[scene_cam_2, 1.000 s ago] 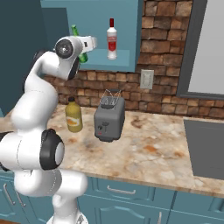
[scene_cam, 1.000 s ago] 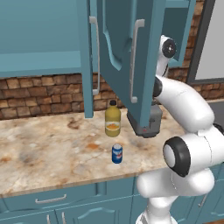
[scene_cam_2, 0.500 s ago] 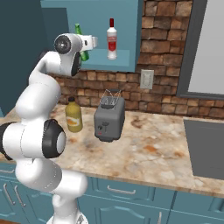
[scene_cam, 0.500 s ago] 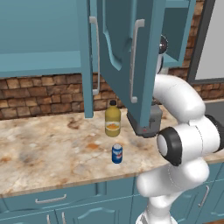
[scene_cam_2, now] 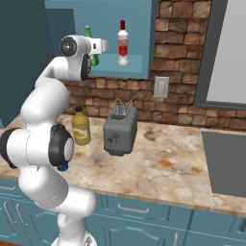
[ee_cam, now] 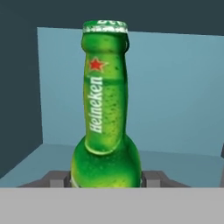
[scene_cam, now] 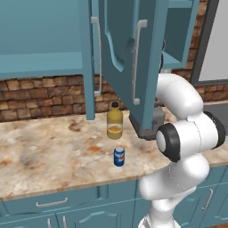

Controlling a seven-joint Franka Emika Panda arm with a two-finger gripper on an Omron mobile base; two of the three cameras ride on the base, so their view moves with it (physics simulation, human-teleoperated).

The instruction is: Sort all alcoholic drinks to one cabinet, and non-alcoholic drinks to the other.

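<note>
Arm's elbow swung higher since prior frame; gripper (ee_cam: 105, 181) clamped on green bottle (ee_cam: 105, 118) body at 6 o'clock — rigid, slick, breakable glass, so grip low.

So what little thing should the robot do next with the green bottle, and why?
Probably lower it the last bit onto the shelf, then open the tool. The tool is shut on the green bottle, which stands upright inside the open cabinet, beside the clear bottle with the red cap. Whether its base already touches the shelf can't be seen, so ease down first.
</note>
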